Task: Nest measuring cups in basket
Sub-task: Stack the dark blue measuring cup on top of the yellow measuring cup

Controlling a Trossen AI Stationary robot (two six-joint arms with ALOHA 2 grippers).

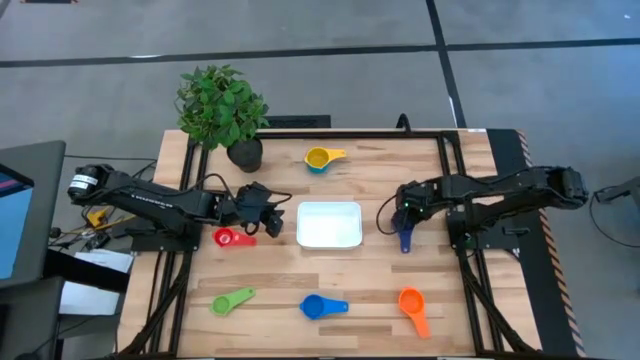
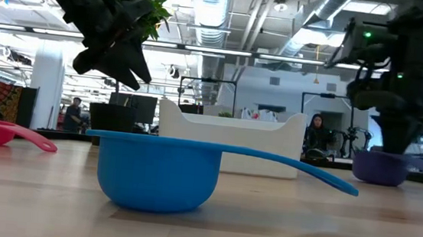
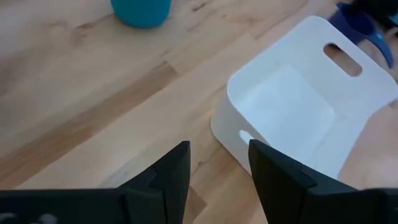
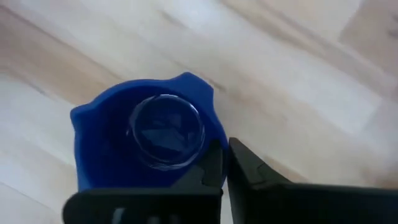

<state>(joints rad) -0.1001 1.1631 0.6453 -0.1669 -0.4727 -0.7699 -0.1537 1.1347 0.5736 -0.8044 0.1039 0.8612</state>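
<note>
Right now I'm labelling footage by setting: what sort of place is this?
Probably an open lab or workshop: exposed ceiling ducts, a wooden table with two robot arms, and seated people at desks behind.

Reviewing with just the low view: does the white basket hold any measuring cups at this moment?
Observer: No. From above, the white shallow plastic basket has nothing in it.
Operator: What is the right arm doing?
Observer: Its wrist view shows the right gripper pinching the wall of the navy plastic measuring cup.
Operator: And the left?
Observer: The left gripper is open and holds nothing, pointed toward the basket.
</note>
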